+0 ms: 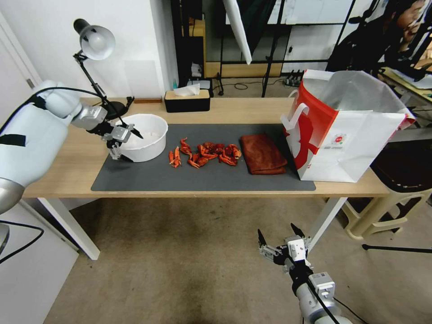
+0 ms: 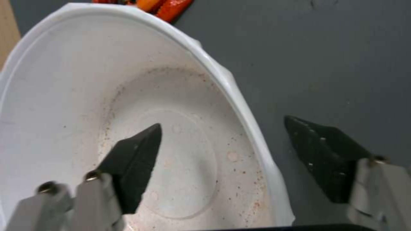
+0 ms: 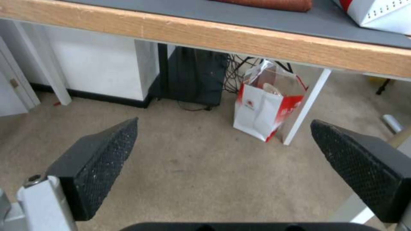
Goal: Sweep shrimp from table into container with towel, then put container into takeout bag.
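The white container (image 1: 146, 132) stands at the left end of the dark mat on the table (image 1: 74, 157). My left gripper (image 1: 130, 146) is open and straddles its near-left rim. In the left wrist view one of its fingers (image 2: 133, 163) is inside the empty container (image 2: 77, 96) and the other is outside, over the mat. A heap of red-orange shrimp (image 1: 204, 154) lies mid-mat, just right of the container. The folded rust-red towel (image 1: 263, 154) lies right of them. The takeout bag (image 1: 346, 130) stands open at the table's right end. My right gripper (image 1: 279, 238) hangs open below the table's front edge.
A black tissue box (image 1: 186, 100) and a desk lamp (image 1: 94, 42) stand at the back of the table. A stool (image 1: 396, 198) sits right of the table. A small red-and-white bag (image 3: 265, 109) stands on the floor beside a white table leg (image 3: 306, 106).
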{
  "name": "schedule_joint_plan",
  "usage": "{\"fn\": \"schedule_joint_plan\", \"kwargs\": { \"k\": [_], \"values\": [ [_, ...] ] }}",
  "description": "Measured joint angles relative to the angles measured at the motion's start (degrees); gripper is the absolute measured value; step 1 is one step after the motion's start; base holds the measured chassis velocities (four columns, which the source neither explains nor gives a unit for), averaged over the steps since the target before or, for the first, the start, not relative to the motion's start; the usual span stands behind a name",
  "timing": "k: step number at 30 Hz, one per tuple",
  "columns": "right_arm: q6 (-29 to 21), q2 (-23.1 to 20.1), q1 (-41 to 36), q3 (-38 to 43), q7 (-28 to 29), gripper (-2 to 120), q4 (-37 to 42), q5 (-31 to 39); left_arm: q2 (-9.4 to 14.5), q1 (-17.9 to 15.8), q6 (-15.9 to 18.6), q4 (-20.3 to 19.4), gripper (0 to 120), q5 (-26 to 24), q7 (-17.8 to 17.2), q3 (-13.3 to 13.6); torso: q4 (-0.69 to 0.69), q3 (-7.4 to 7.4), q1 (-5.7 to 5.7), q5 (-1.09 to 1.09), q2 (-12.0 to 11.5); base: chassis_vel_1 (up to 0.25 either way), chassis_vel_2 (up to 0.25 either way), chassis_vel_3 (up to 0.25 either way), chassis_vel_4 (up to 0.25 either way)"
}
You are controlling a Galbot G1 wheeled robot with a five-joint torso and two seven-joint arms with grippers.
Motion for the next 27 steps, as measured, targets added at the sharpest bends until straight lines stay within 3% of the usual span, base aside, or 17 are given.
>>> {"fn": "schedule_joint_plan", "kwargs": {
  "k": [2, 7, 11, 16, 19, 27],
  "values": [
    [0.16, 0.04, -0.15, 0.05, -0.08, 100, -0.04, -0.08, -0.36, -0.16, -0.21, 0.22, 63, 0.85, 0.82, 0.15, 0.00, 0.00, 0.00, 0.00, 0.00, 0.000, 0.000, 0.000, 0.000],
    [1.09, 0.14, -0.40, 0.15, -0.75, 100, -0.23, -1.00, -0.48, -0.51, -0.52, 0.57, 50, 1.16, 1.35, 0.74, 0.00, 0.00, 0.00, 0.00, 0.00, 0.000, 0.000, 0.000, 0.000],
    [1.35, 0.16, -0.43, 0.15, -0.88, 100, -0.38, -1.16, -0.77, -0.69, -1.07, 1.48, 30, 1.35, 1.39, 1.29, 0.00, 0.00, 0.00, 0.00, 0.00, 0.000, 0.000, 0.000, 0.000],
    [1.35, 0.05, -0.37, 0.22, -0.88, 100, -0.38, -1.16, -0.90, -0.69, -1.42, 1.63, 17, 1.43, 1.39, 1.65, 0.00, 0.00, 0.00, 0.00, 0.00, 0.000, 0.000, 0.000, 0.000],
    [1.36, -0.09, -0.30, 0.39, -0.96, 100, -0.59, -1.11, -1.26, -0.67, -2.64, 2.15, 1, 1.80, 1.39, 2.06, 0.00, 0.00, 0.00, 0.00, 0.00, 0.000, 0.000, 0.000, 0.000],
    [1.42, -0.09, -0.21, 0.44, -1.04, 100, -0.80, -0.95, -1.12, -0.59, -3.48, 2.20, 0, 1.65, 1.35, 2.07, -0.01, 0.00, 0.00, -0.01, 0.00, 0.000, 0.000, 0.000, 0.000]
  ]
}}
